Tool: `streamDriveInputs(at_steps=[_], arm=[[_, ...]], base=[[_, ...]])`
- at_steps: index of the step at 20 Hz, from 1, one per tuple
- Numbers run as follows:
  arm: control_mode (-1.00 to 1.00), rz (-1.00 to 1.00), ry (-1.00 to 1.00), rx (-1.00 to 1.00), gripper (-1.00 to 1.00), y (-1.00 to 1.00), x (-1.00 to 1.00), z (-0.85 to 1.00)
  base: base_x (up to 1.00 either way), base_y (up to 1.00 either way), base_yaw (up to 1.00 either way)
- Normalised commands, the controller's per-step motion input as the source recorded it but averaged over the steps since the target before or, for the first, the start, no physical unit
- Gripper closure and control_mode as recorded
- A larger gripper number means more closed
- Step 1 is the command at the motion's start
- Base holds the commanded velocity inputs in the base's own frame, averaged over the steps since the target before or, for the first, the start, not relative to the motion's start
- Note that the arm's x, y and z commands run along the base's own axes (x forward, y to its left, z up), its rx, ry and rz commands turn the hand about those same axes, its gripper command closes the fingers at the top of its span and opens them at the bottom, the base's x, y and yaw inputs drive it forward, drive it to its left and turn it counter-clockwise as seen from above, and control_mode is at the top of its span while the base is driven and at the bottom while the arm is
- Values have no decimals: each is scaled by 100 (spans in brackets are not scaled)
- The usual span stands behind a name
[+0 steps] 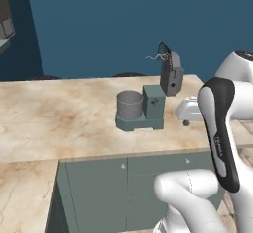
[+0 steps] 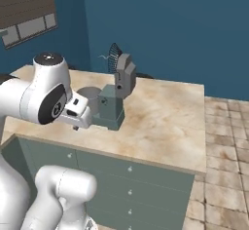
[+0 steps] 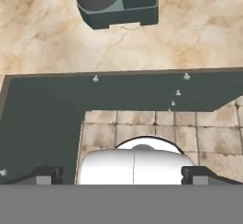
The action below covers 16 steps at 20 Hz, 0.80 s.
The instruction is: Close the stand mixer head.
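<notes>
So the stand mixer head (image 1: 171, 73) is tipped way back on its hinge — standing nearly upright above the teal mixer body (image 1: 153, 102), with the thin wire whisk (image 1: 156, 57) poking out up top toward the blue wall. The grey bowl (image 1: 130, 104) sits on the mixer's base right next to the column, open and uncovered by the head. The whole mixer is parked on the marbled surface (image 1: 59, 113), toward the middle, a bit back from the front edge above the green cabinet doors (image 1: 94, 192).

The pincer (image 3: 121, 174) hangs out in front of the mixer, near the surface's front edge and apart from the head. In the hand view its two dark fingertips (image 3: 46, 174) sit far apart at the bottom corners — spread wide, nothing between them. That view looks down on the mixer's base, the cabinet front and the tiled floor (image 3: 199, 133).
</notes>
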Motion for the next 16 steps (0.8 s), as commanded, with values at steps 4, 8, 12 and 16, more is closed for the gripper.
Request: streamDriveInputs(at_steps=[4, 8, 12, 16], arm=[[-100, -23, -6, 3, -100, -16, 40, 11], [-100, -5, -6, 19, -100, -57, 33, 39], [-100, 17, -18, 11, -100, -74, 9, 58], [-100, 31, -32, 0, -100, -83, 0, 59]], base=[[0, 0, 0], [0, 0, 0], [0, 0, 0], [0, 0, 0]])
